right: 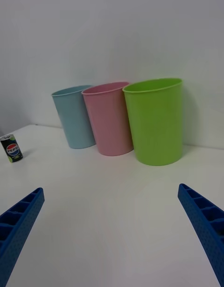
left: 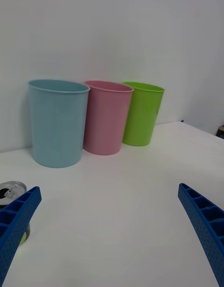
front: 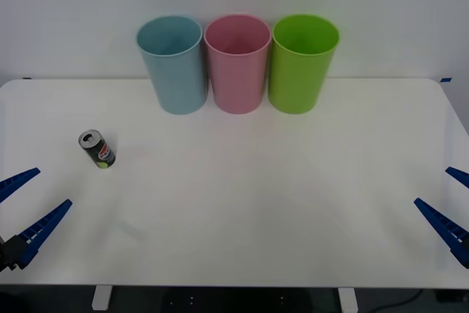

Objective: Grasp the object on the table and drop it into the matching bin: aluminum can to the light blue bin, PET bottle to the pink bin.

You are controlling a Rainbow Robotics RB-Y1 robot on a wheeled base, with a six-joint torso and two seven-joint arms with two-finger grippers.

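Observation:
A small black aluminum can with a silver top stands upright on the left part of the white table. Against the back wall the light blue bin stands left of the pink bin. My left gripper is open near the front left edge, short of the can. The can peeks out from behind one of its fingers. My right gripper is open at the front right, far from the can. The PET bottle is out of view.
A lime green bin stands right of the pink one, and the three bins touch in a row. The wall rises just behind them. Bare tabletop lies between the can and the bins.

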